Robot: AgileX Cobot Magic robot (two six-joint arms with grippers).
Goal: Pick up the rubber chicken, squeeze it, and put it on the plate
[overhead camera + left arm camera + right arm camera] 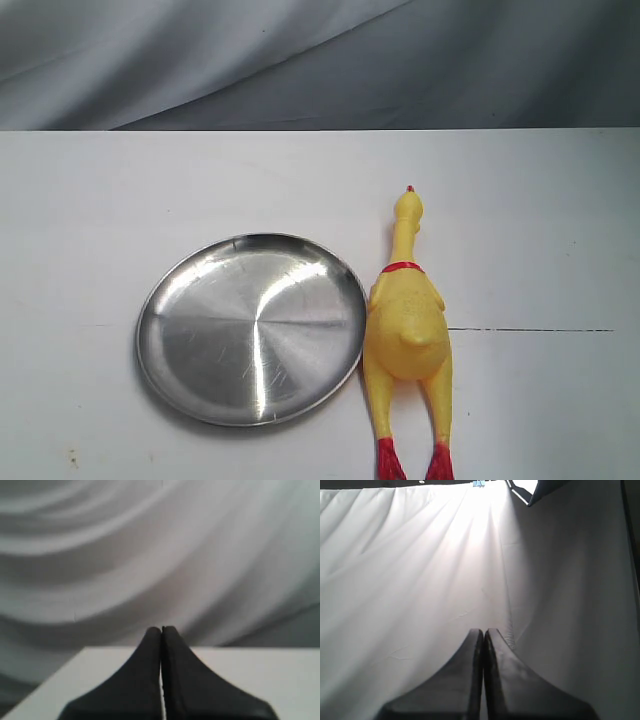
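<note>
The yellow rubber chicken (407,325) lies on the white table, head with red comb toward the back, red feet at the front edge of the exterior view. Its body touches the right rim of the round steel plate (160,300), which lies empty to its left. Neither arm shows in the exterior view. My left gripper (161,628) is shut with nothing between its black fingers, facing the table's edge and the grey cloth. In the right wrist view my right gripper (483,630) is shut and empty too, pointing at white draped cloth. Neither wrist view shows the chicken or the plate.
A grey draped cloth (300,60) hangs behind the table's back edge. A thin dark line (530,330) runs across the tabletop right of the chicken. A bright lamp panel (530,487) shows at a corner of the right wrist view.
</note>
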